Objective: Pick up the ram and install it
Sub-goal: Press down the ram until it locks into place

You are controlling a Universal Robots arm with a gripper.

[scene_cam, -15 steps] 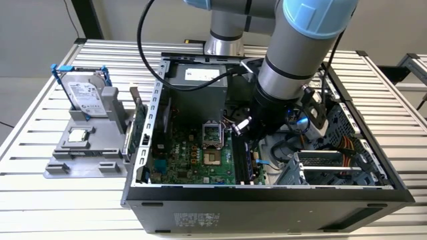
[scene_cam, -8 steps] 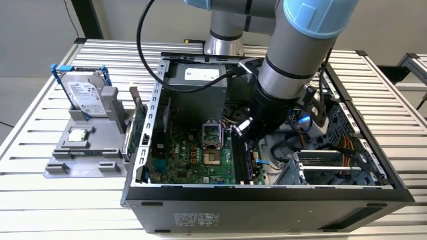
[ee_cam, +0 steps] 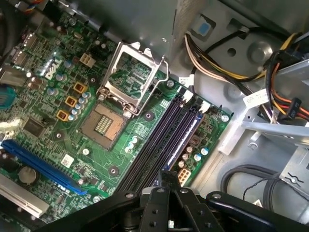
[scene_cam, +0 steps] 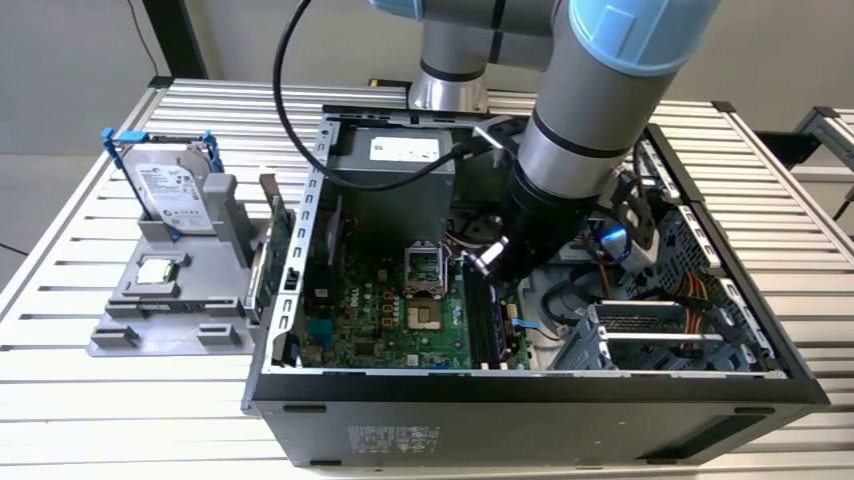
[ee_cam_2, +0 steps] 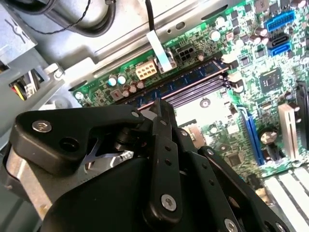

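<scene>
Now the gripper point(ee_cam_2: 161, 108) is pressing down on the ram point(ee_cam_2: 181, 83) sitting in the motherboard's point(ee_cam: 58, 82) slot (jaws pressed together, pinching nothing).

The ram point(ee_cam_2: 181, 86), a long thin blue stick with dark chips, sits edge-down in a black motherboard slot point(ee_cam: 166, 133).

A slatted metal bench point(scene_cam: 120, 400) stands before a plain pale wall point(scene_cam: 67, 40); grey floor point(scene_cam: 34, 190) alongside.
</scene>
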